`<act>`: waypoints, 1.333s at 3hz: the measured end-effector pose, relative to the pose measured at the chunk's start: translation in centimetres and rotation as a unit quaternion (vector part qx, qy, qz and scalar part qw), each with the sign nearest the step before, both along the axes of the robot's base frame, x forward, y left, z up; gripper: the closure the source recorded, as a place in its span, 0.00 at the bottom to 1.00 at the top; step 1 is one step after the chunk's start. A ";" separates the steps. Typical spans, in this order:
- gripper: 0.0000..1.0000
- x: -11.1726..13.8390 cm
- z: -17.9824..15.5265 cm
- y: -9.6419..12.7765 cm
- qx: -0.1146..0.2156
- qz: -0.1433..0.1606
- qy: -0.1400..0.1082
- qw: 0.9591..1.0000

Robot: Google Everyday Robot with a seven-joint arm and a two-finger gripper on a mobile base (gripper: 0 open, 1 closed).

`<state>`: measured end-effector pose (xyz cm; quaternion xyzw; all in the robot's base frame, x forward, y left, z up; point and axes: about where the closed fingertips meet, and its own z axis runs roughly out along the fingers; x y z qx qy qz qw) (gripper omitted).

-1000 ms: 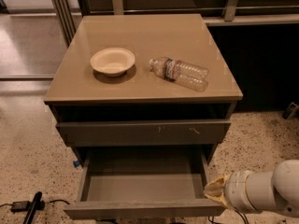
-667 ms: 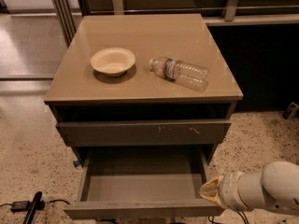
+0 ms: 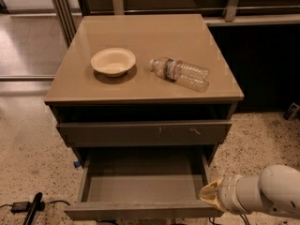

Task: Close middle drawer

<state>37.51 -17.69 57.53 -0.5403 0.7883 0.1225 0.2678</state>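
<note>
Arm's crept left over the last second. Gripper point(image 3: 210, 194) is now at the right front corner of the drawer point(image 3: 140, 211), touching it or just beside it; I can't tell which. The gripper is closed; only a pale yellowish tip shows ahead of the white wrist.

Camera view: the drawer is pulled well out, low in frame, below the top drawer point(image 3: 145, 133) with the pale scratches. Its front panel runs along the bottom edge of the shot.

What I'd watch:
- Contact is at the corner, not mid-panel. An off-centre push could rack the drawer and bind it on its runners.
- The front is smooth and has no handle, so the tip could skid off the right edge and run past along the side wall.
- The tip looks about level with the rim. If it rides over instead of bearing on the front, it ends up inside and could get pinched as the drawer goes in.
- A hard shove jolts the cabinet point(image 3: 140, 32). The bottle point(image 3: 180, 73) lies on its side up there and could roll.

Containers:
- Drawer: bare grey floor, nothing in it.
- Bowl point(image 3: 113, 61): upright, looks empty, left of the bottle and apart from it.
- Bottle: clear, contents not readable.
</note>
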 end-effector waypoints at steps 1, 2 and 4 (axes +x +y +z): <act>1.00 -1.0 -4.1 1.0 0.001 -0.004 0.029 1.000; 1.00 -2.3 -8.7 2.1 0.005 -0.005 0.057 0.998; 1.00 -3.1 -15.1 4.7 0.031 0.000 0.070 0.997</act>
